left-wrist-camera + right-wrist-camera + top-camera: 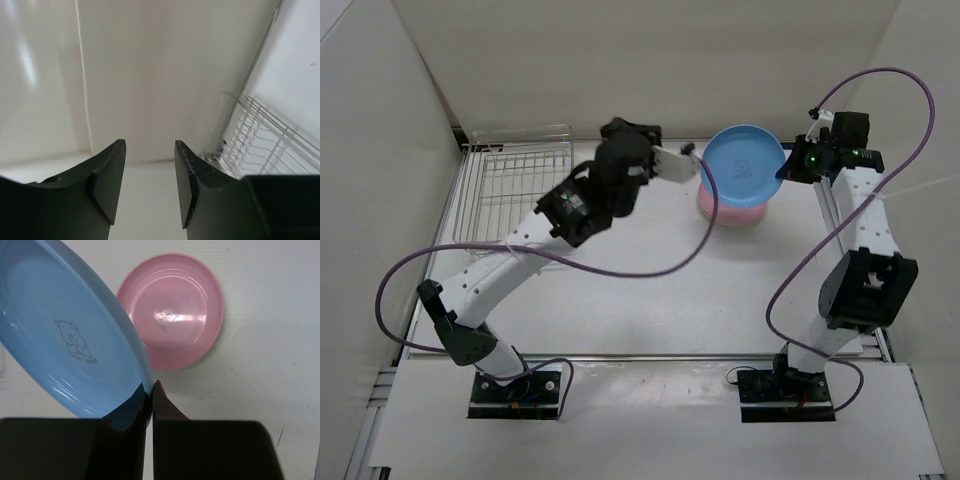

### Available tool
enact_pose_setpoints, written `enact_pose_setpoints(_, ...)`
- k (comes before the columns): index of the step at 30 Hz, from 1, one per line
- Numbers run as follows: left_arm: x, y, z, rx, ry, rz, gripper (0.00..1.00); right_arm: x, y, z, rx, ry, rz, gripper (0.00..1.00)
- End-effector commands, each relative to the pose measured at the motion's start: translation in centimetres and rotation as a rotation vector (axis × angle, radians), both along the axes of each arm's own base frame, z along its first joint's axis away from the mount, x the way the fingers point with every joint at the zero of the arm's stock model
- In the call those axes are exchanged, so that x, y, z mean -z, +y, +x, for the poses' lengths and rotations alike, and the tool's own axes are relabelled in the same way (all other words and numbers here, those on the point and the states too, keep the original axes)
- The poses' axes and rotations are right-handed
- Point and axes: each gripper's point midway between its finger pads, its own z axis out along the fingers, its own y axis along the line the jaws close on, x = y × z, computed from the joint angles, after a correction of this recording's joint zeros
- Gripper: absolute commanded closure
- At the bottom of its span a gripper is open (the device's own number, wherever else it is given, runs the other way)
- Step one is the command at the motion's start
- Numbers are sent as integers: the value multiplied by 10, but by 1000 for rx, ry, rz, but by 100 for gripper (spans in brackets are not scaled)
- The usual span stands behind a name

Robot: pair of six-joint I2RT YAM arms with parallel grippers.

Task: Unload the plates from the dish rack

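My right gripper (152,387) is shut on the rim of the light blue plate (70,335), which it holds tilted above the table. The same blue plate (745,165) shows at the back right in the top view, with the right gripper (788,166) at its right edge. Under it the pink plate (175,315) lies flat on the table (650,300); part of the pink plate (728,212) shows below the blue one. My left gripper (150,145) is open and empty; the left gripper (682,158) sits just left of the blue plate. No plates show in the wire dish rack (515,185).
White walls close in the table at the back and both sides. The dish rack (260,140) stands in the back left corner. Purple cables (620,268) loop over the table from both arms.
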Motion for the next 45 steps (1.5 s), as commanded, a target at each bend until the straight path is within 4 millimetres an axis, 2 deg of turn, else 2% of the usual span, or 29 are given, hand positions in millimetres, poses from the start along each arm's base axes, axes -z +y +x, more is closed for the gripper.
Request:
enact_pose_setpoints(1, 4, 54, 19, -138, 105, -190, 45, -8, -13, 26, 30, -20, 42, 100)
enact_pose_setpoints(2, -7, 78, 27, -181, 118, -326, 42, 10, -14, 34, 31, 26, 48, 100)
enact_pose_setpoints(3, -11, 92, 29, -199, 143, -379, 41, 16, -20, 40, 42, 36, 50, 100)
enact_pose_setpoints(4, 1, 103, 31, -240, 212, -430, 41, 26, -22, 52, 37, 60, 47, 100)
enact_pose_setpoints(5, -3, 126, 41, -267, 219, -490, 41, 30, -22, 58, 29, 65, 55, 100)
enact_pose_setpoints(6, -6, 138, 43, -286, 215, -529, 41, 37, -27, 59, 40, 93, 60, 100)
enact_pose_setpoints(7, 0, 149, 44, -306, 227, -541, 41, 41, -29, 71, 40, 92, 60, 100)
enact_pose_setpoints(8, 5, 168, 45, -332, 231, -579, 41, 45, -31, 74, 47, 106, 56, 100)
enact_pose_setpoints(9, 9, 177, 44, -342, 235, -602, 41, 47, -32, 78, 40, 103, 48, 100)
enact_pose_setpoints(10, 13, 186, 43, -353, 239, -629, 39, 58, -35, 83, 49, 122, 42, 100)
enact_pose_setpoints(11, 17, 189, 41, -337, 258, -663, 38, 56, -36, 87, 49, 115, 41, 100)
enact_pose_setpoints(12, 27, 208, 35, -381, 271, -714, 38, 70, -38, 89, 50, 138, 32, 100)
enact_pose_setpoints(13, 32, 213, 32, -387, 287, -743, 38, 73, -38, 92, 50, 142, 33, 100)
enact_pose_setpoints(14, 30, 216, 23, -368, 288, -805, 38, 81, -41, 93, 51, 152, 16, 100)
enact_pose_setpoints(15, 45, 225, 20, -401, 313, -819, 38, 85, -42, 94, 51, 162, 17, 100)
enact_pose_setpoints(18, 35, 230, 5, -368, 307, -940, 37, 113, -44, 93, 44, 213, 4, 100)
enact_pose_setpoints(19, 34, 225, 0, -337, 335, -963, 35, 118, -47, 94, 54, 224, -6, 100)
enact_pose_setpoints(23, 15, 229, -14, -305, 316, -1023, 34, 133, -50, 99, 53, 243, -18, 100)
enact_pose_setpoints(25, 8, 228, -18, -285, 305, -1030, 34, 133, -50, 99, 53, 243, -18, 100)
enact_pose_setpoints(28, 9, 236, -20, -307, 292, -1034, 34, 139, -46, 99, 41, 252, -31, 100)
enact_pose_setpoints(30, 13, 233, -19, -303, 309, -1041, 34, 148, -41, 97, 25, 270, -35, 100)
enact_pose_setpoints(33, 19, 235, -20, -308, 321, -1041, 34, 152, -38, 95, 15, 278, -48, 100)
enact_pose_setpoints(35, 27, 235, -19, -319, 338, -1036, 34, 152, -38, 95, 15, 278, -48, 100)
enact_pose_setpoints(45, 37, 229, -17, -305, 371, -1033, 36, 157, -22, 95, -19, 287, -43, 100)
